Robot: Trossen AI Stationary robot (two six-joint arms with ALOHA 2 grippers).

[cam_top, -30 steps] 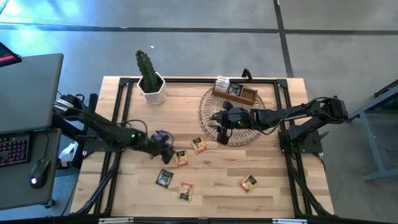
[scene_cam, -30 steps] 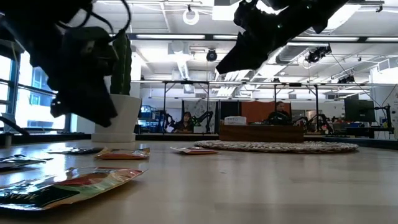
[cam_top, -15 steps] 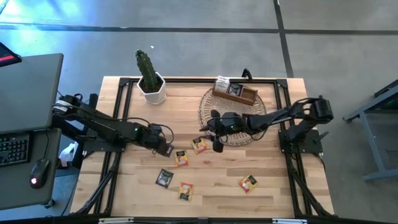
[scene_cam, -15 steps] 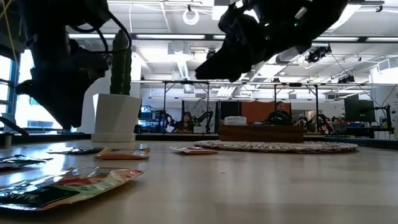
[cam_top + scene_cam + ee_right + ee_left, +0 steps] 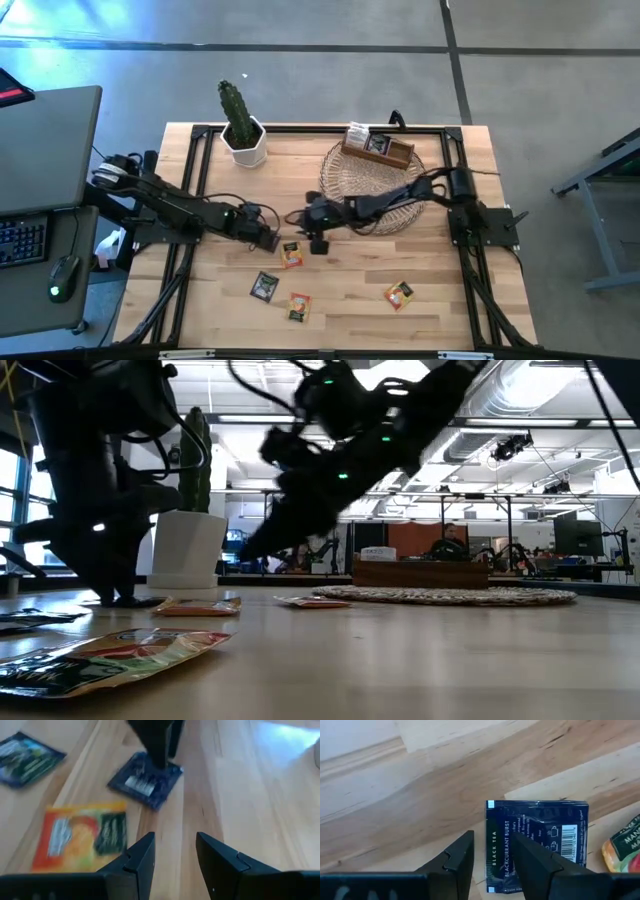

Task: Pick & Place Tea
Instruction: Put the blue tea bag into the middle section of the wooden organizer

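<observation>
A navy "black tea" sachet (image 5: pixel 540 842) lies flat on the wood. My left gripper (image 5: pixel 492 845) stands open over its printed edge strip, left of the table's middle (image 5: pixel 268 240). My right gripper (image 5: pixel 175 847) is open and hovers low beside it, at mid table (image 5: pixel 318 243), touching nothing. An orange sachet (image 5: pixel 82 837) lies just ahead of the right gripper (image 5: pixel 291 255). Other sachets lie flat nearer the table's near edge: a dark one (image 5: pixel 264 286), an orange one (image 5: pixel 298 306) and another orange one (image 5: pixel 400 294). My left gripper comes from above, pointing down, with its fingertips at table level (image 5: pixel 120 598). One finger (image 5: pixel 535 862) is over the navy sachet beside its edge strip (image 5: pixel 495 845), the other (image 5: pixel 460 860) over bare wood. Whether the fingers touch the sachet, I cannot tell.
A round wicker mat (image 5: pixel 372 195) lies far right with a brown wooden box (image 5: pixel 378 148) on its far side, holding more sachets. A potted cactus (image 5: pixel 240 125) stands at the far left. The two grippers are close together. Bare wood lies along the near right.
My right arm has stretched from over the wicker mat toward the table's left and come down low at mid table, beside the left gripper. My left gripper has dropped from above down to table level at the navy sachet. No sachet has moved.
</observation>
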